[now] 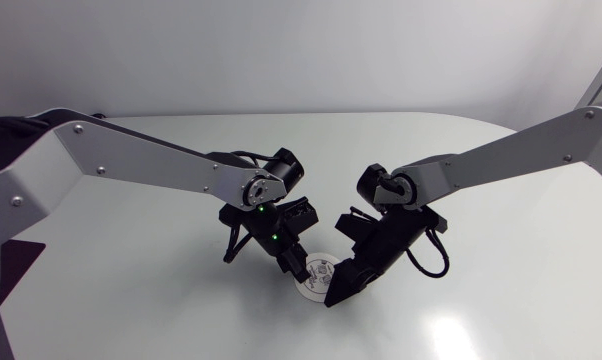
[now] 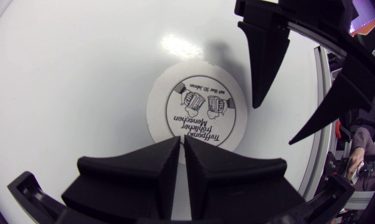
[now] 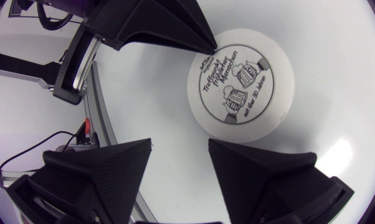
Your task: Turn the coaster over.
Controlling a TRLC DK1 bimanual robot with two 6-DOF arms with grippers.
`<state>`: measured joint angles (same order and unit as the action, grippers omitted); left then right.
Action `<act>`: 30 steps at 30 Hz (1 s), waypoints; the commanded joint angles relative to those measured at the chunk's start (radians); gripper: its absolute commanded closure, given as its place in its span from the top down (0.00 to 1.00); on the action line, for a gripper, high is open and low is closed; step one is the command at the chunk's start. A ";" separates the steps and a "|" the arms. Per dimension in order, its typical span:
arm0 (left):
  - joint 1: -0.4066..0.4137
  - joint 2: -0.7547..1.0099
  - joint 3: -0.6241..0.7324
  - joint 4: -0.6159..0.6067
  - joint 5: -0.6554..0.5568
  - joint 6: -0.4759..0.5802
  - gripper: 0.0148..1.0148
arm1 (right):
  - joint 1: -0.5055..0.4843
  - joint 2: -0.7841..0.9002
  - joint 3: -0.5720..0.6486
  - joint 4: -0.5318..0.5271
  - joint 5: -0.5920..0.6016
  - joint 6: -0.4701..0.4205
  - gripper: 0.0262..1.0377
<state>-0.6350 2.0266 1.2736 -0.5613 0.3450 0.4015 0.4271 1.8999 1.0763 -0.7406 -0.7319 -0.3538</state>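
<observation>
so, coaster [image 1: 316,277]: lay flat on the white table [image 1: 141,300], printed face up; round, white, with a black drawing inside a ring. it sat between my two grippers in the head view.
left gripper [image 2: 182,142]: fingers drawn together with only a thin slit between them, nothing held. tips sat at the coaster's near rim; in the right wrist view they looked to touch it, but i couldn't confirm contact.
right gripper [image 3: 180,142]: fingers spread wide, nothing held. coaster lay just ahead of them, nearer one finger, not between the tips.
arms: left arm [image 1: 131,165] came in from the left, right arm [image 1: 511,150] from the right. both wrists angled down, grippers facing each other across the coaster.
</observation>
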 commanded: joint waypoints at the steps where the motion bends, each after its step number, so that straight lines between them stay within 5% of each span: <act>1: 0.023 -0.042 -0.014 -0.006 0.011 -0.009 0.08 | 0.013 -0.042 -0.001 0.033 0.012 0.038 0.23; 15: 0.035 0.023 -0.013 0.031 0.011 0.005 0.08 | 0.041 0.087 0.024 0.098 0.072 0.049 0.17; 30: -0.012 0.032 -0.060 0.021 0.012 0.005 0.08 | -0.045 0.108 0.057 0.053 0.160 0.032 0.17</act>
<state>-0.6315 2.0312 1.2518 -0.5335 0.3454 0.4019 0.4068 1.9686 1.1240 -0.6727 -0.6033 -0.3248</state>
